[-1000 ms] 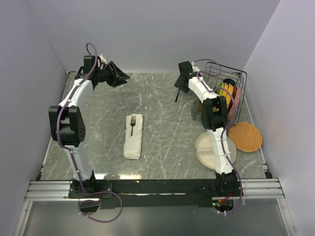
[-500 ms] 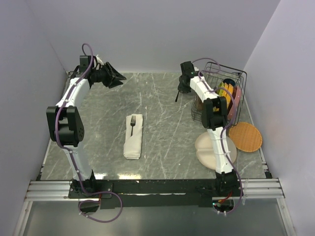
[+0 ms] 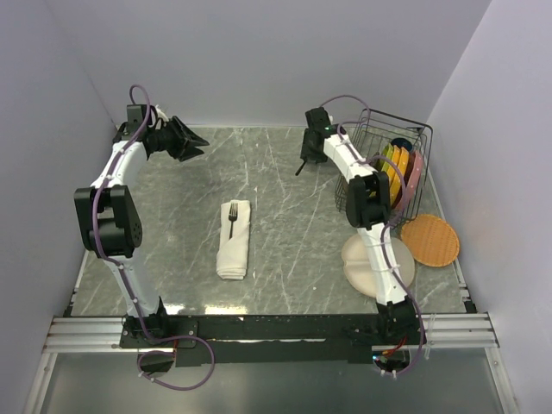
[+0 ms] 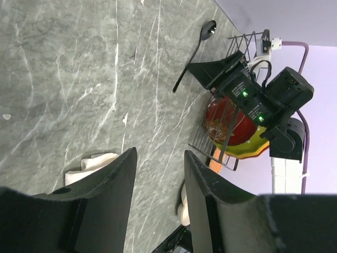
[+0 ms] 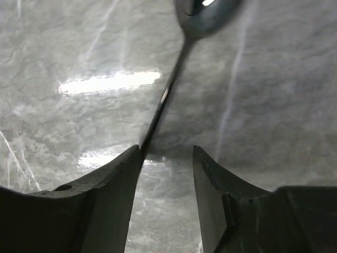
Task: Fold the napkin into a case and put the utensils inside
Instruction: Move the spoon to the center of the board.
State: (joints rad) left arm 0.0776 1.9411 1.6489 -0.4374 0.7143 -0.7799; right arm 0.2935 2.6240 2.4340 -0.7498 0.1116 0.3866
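Observation:
The napkin (image 3: 233, 246) lies as a narrow folded cream strip at the table's middle left, and its edge shows in the left wrist view (image 4: 93, 162). A dark fork (image 3: 232, 221) lies on its far end. The dark spoon (image 3: 298, 169) lies on the table at the back. In the right wrist view its bowl (image 5: 206, 8) is ahead, and its handle runs down to my left fingertip (image 5: 131, 158). My right gripper (image 3: 305, 155) (image 5: 166, 153) is open just above it. My left gripper (image 3: 188, 142) (image 4: 160, 158) is open and empty at the back left.
A wire basket (image 3: 414, 142) (image 4: 231, 139) holding colourful plates stands at the back right. In front of it lie a round beige divided plate (image 3: 355, 259) and an orange woven mat (image 3: 431, 240). Walls close in the left, back and right sides.
My left gripper has swung left towards the back-left corner. My right gripper has shifted a little left along the back, and the spoon's dark line shows a little further left.

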